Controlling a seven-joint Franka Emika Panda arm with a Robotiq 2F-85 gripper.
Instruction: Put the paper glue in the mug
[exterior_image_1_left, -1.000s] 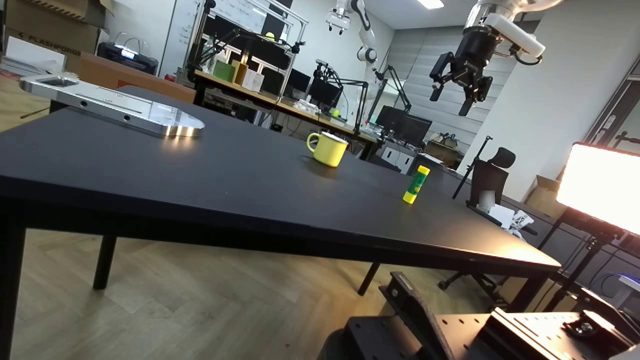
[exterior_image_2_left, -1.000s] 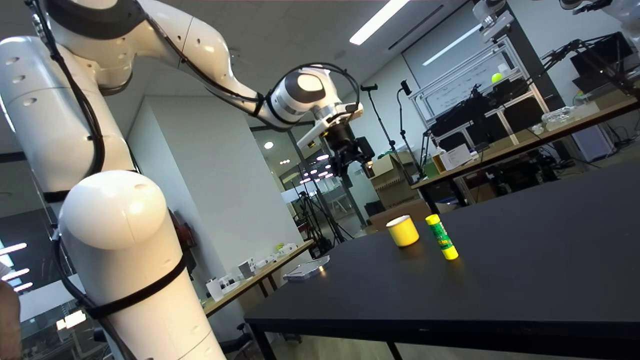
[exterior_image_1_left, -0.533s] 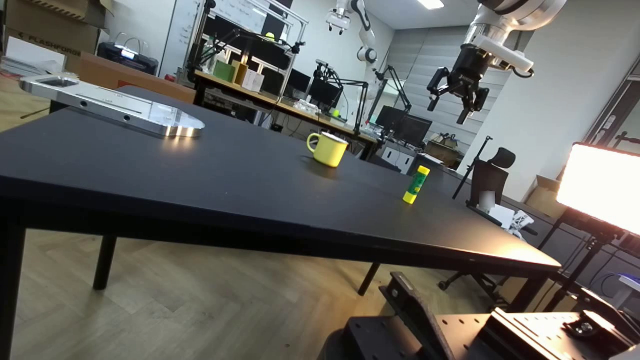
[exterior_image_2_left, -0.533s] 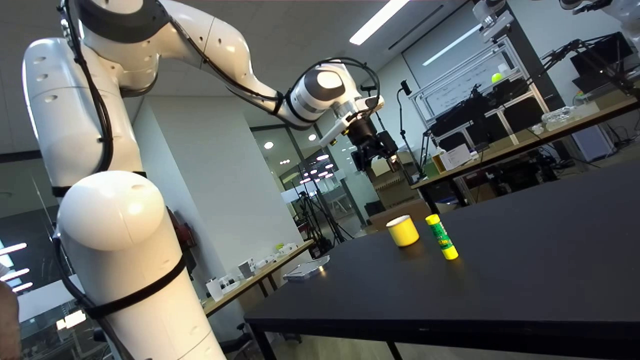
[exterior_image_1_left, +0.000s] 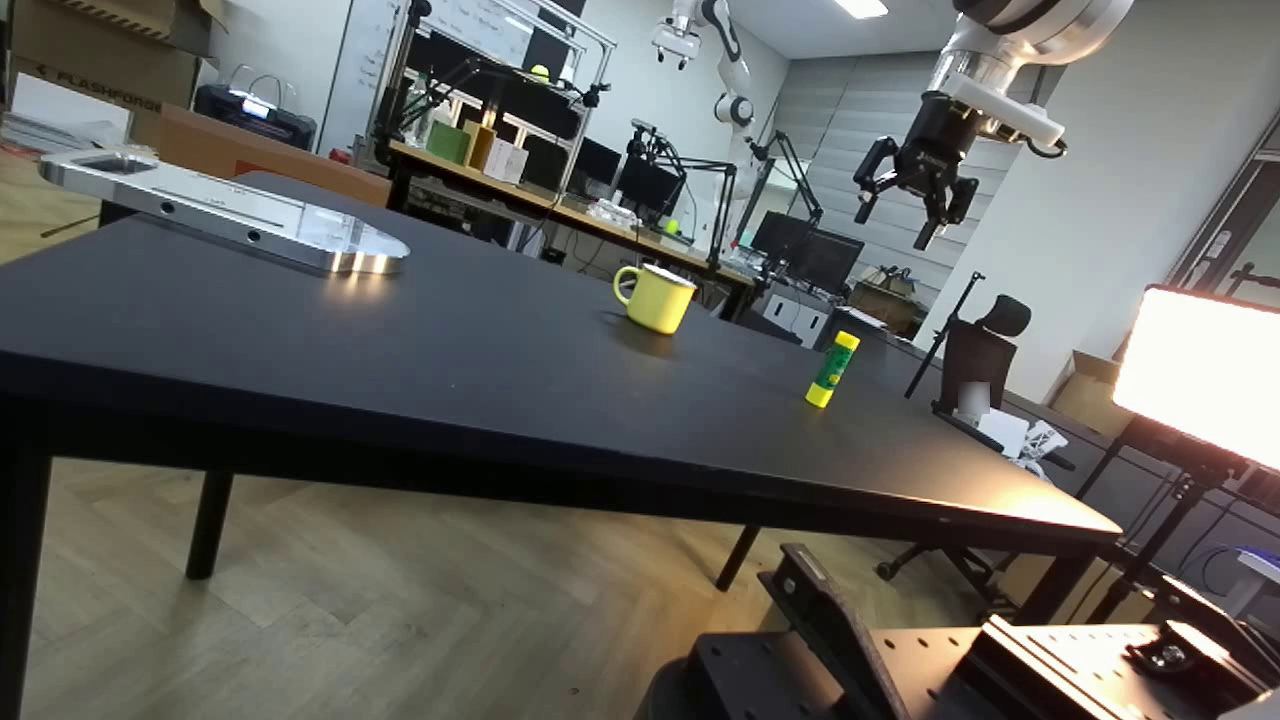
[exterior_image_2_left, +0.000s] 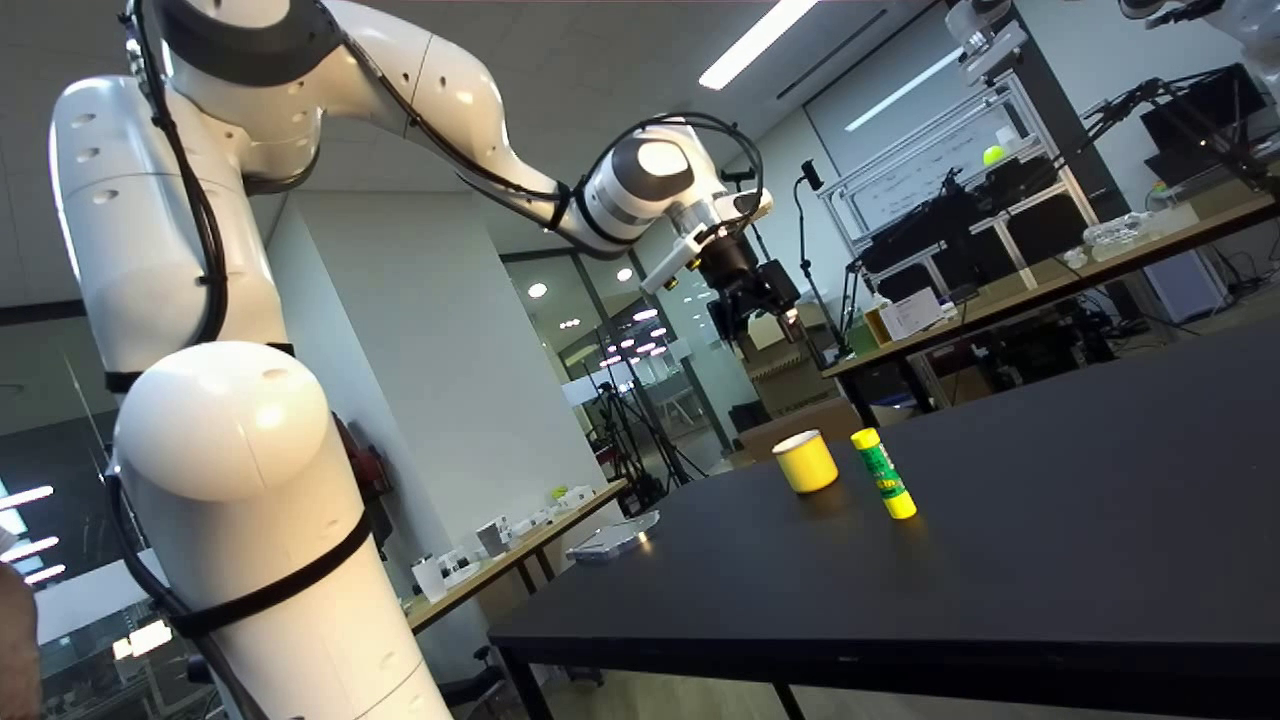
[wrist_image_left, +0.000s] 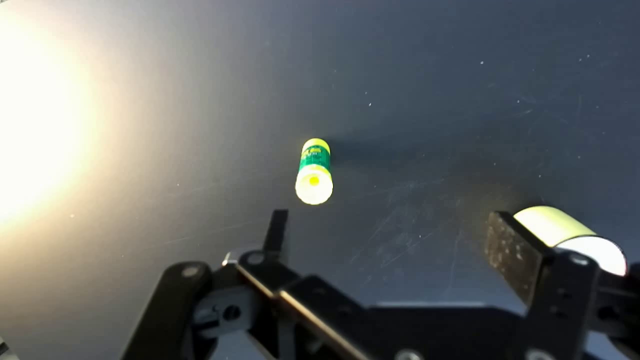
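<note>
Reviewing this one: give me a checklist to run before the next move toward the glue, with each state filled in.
1. Tool open, nothing held: ok.
2. Glue upright on the table: ok.
3. Glue apart from the mug: ok, a gap shows in the wrist view.
4. Mug upright: ok.
5. Tool down around the glue: not ok, it hangs above the table.
6. Mug empty to the bottom: cannot tell.

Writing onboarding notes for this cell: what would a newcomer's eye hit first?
Probably the big white robot arm filling the left of an exterior view, its black gripper open above the black table. Next, the bright yellow mug and the green-and-yellow paper glue, standing upright and apart on that table. Then the glaring light panel at the right edge of an exterior view.
</note>
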